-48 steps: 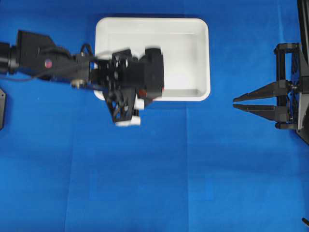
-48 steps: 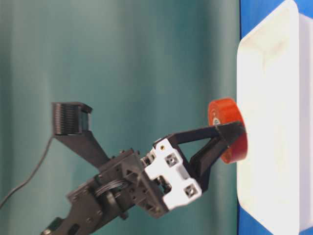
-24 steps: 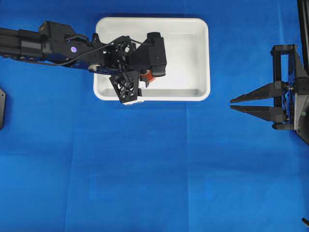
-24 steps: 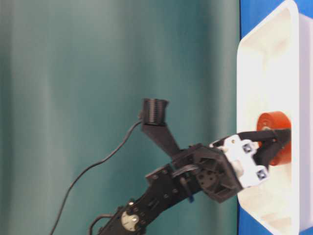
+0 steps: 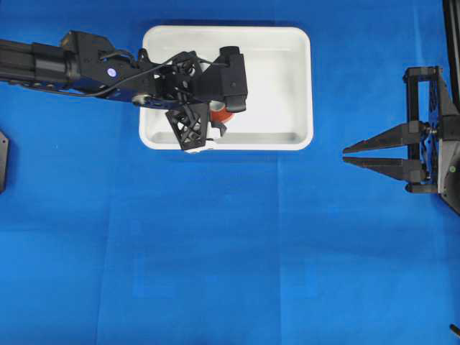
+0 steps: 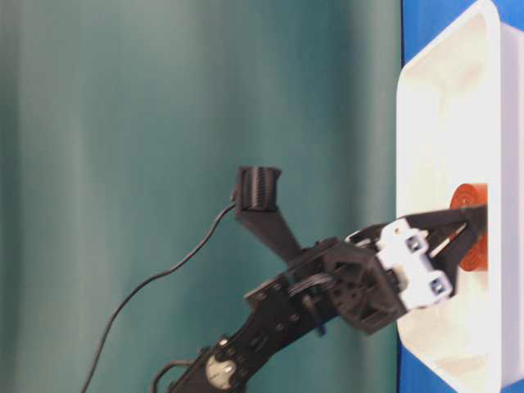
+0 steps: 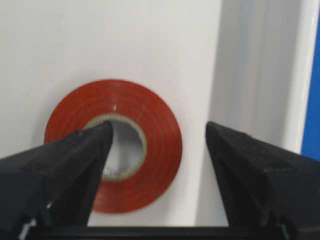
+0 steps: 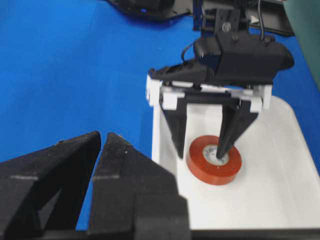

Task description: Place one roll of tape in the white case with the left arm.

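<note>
Orange-red, the roll of tape [image 7: 114, 145] lies flat in the white case [image 5: 287, 86], near the middle of its front side. My left tool [image 8: 205, 142] straddles it, spread wide, one finger inside the core; withdrawal looks straight up.

Blue table surface [image 5: 215, 251], white case [image 5: 300, 86] resting flat on its far middle part

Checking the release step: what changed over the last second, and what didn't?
The left gripper moved from the near rim into the white case and lowered the roll of tape onto its floor. Its jaws have since opened: one finger stands in the core, the other outside the ring, so the tape looks released. The right gripper stayed parked and closed, and the case did not move.
</note>
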`<action>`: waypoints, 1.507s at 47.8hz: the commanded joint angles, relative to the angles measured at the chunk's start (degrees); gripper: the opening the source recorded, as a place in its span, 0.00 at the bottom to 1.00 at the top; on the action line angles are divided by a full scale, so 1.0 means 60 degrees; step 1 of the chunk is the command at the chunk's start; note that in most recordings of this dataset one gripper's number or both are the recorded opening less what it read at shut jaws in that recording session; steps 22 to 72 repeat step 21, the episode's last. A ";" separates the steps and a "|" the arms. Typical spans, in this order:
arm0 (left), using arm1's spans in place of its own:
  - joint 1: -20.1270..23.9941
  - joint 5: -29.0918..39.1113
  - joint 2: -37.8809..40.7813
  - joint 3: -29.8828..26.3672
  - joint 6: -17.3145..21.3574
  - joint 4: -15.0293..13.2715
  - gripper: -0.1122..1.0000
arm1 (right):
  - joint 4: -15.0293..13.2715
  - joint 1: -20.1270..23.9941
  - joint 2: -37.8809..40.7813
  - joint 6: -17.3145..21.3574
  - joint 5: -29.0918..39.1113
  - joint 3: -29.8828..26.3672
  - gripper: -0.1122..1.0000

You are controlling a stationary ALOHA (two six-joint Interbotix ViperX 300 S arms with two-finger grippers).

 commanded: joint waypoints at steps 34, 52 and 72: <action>-0.0776 0.0059 -0.4219 0.1450 -0.0103 -0.0029 0.68 | 0.0029 -0.0015 0.0015 0.0015 -0.0059 -0.0117 0.00; -0.0776 0.0059 -0.4219 0.1450 -0.0103 -0.0029 0.68 | 0.0029 -0.0015 0.0015 0.0015 -0.0059 -0.0117 0.00; -0.0776 0.0059 -0.4219 0.1450 -0.0103 -0.0029 0.68 | 0.0029 -0.0015 0.0015 0.0015 -0.0059 -0.0117 0.00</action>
